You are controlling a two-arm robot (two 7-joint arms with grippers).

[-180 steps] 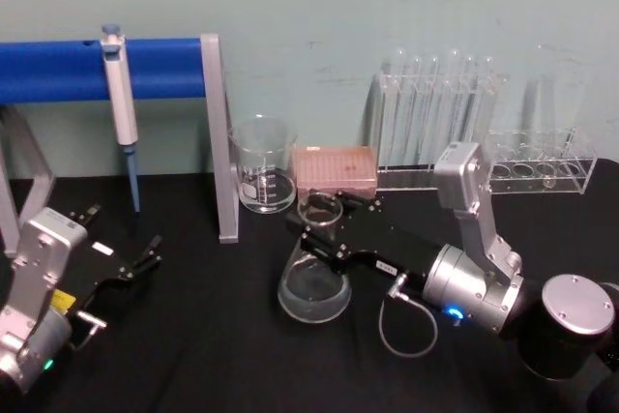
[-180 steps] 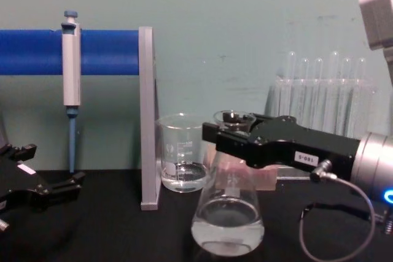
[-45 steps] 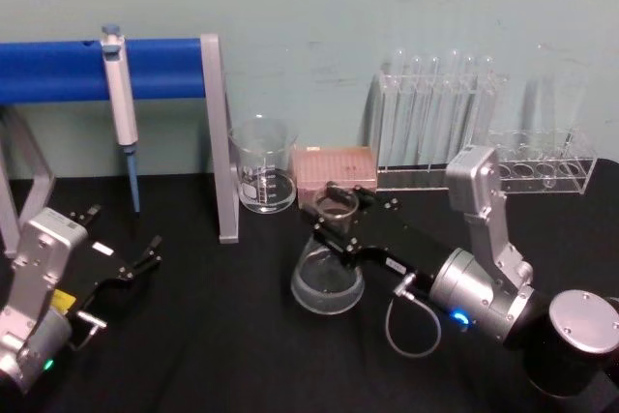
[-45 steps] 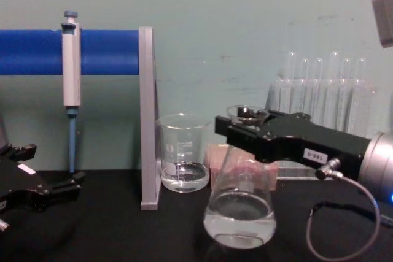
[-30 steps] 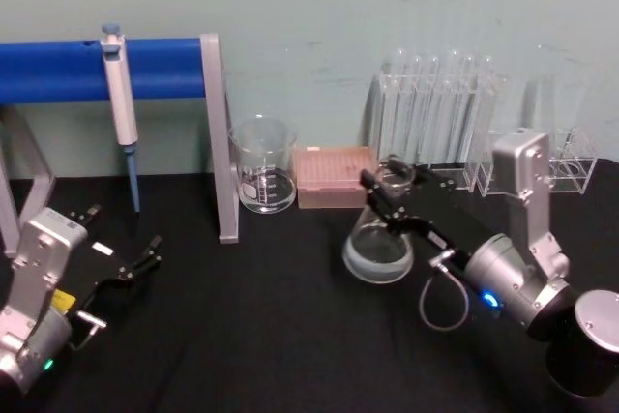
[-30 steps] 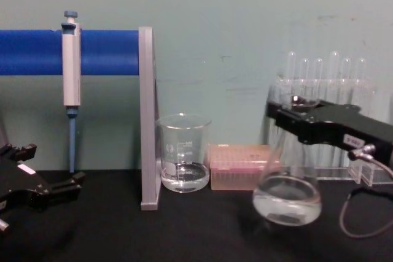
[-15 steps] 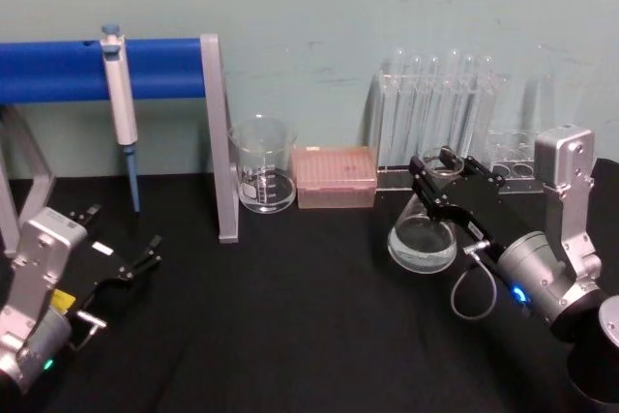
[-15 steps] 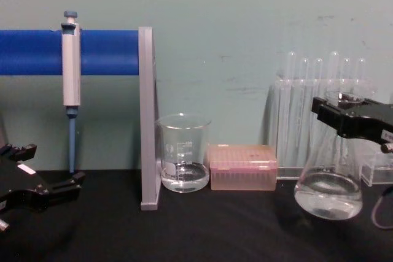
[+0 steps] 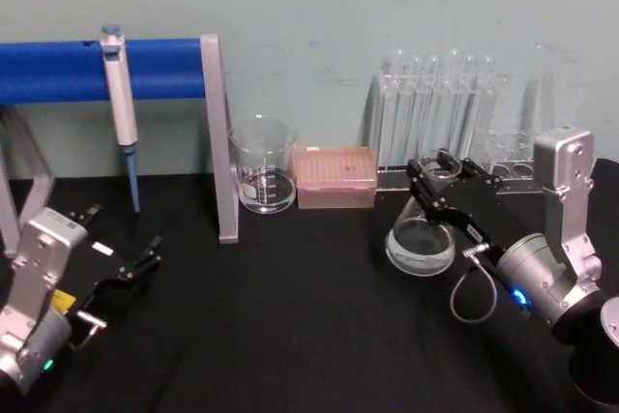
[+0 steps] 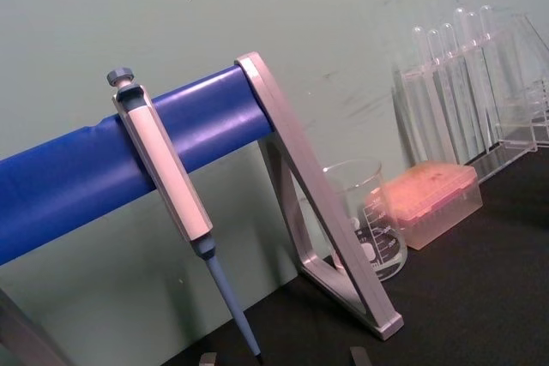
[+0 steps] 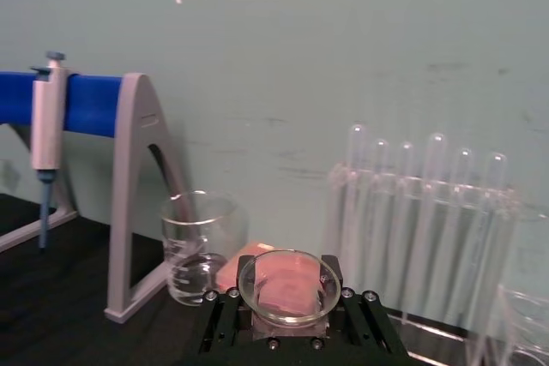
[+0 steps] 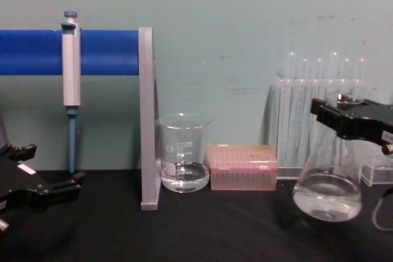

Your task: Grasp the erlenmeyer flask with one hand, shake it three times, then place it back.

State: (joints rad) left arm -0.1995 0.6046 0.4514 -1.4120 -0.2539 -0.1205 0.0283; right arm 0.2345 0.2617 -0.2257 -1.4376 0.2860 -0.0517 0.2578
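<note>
The erlenmeyer flask [image 9: 420,245] is clear glass with a little clear liquid in its wide base [image 12: 327,196]. It hangs upright at the right of the black table, just in front of the test tubes. My right gripper [image 9: 437,175] is shut on its neck below the flared rim, coming in from the right [image 12: 341,113]. In the right wrist view the flask's round mouth [image 11: 287,287] sits between the black fingers. I cannot tell whether its base touches the table. My left gripper [image 9: 124,227] rests open at the lower left, holding nothing [image 12: 54,165].
A blue bar stand [image 9: 218,137] with a hanging pipette [image 9: 118,94] fills the back left. A glass beaker [image 9: 263,176] and a pink tip box [image 9: 335,176] stand at back centre. Test tube racks [image 9: 435,118] line the back right, close behind the flask.
Over the last seconds my right gripper carried the flask from the table's centre far to the right. In the last half second it shifted only slightly left. The left arm stayed still.
</note>
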